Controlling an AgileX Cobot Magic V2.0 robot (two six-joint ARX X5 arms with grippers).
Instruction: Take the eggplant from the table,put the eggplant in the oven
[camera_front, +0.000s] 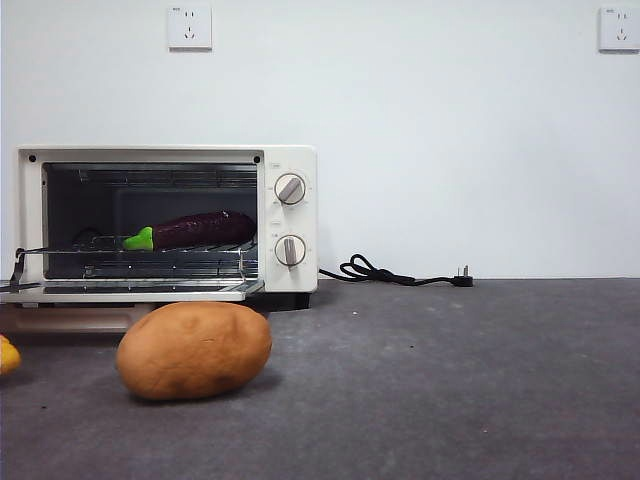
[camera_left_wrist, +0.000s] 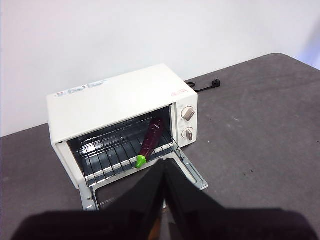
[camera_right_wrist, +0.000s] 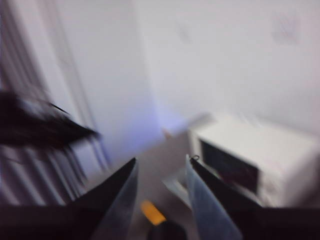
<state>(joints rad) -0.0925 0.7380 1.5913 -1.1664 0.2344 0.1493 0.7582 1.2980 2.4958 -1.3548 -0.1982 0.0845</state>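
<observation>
- The eggplant (camera_front: 195, 230) is seen lying on the wire rack (camera_front: 150, 255) inside the oven (camera_front: 165, 222), so the placing step is judged done.
- It is laid lengthwise on the rack towards the knob side, its green stem cap (camera_left_wrist: 141, 161) pointed at the open front; in the left wrist view it lies at a slant, cap nearest the door.
- The door (camera_left_wrist: 145, 185) is let down flat in front of the cavity, which is why the rack and the eggplant are fully exposed.
- The oven is set at the back left of the table (camera_front: 450, 380), against the wall; its cord (camera_front: 395, 274) is trailed unplugged along the back edge.
- A potato (camera_front: 194, 349) is left on the table just in front of the oven, apart from the door; a yellow thing (camera_front: 7, 354) is cut off at the table's left edge.
- The left gripper (camera_left_wrist: 164, 172) is held above and in front of the oven, looking down on it, clear of the eggplant; its jaws are pressed together with nothing between them.
- The right gripper (camera_right_wrist: 161, 175) is held high and well off to the side, aimed across at the oven; the view is blurred, but its jaws are seen spread and empty.
- Neither arm is shown in the front view, so both are judged to be drawn back from the work.
</observation>
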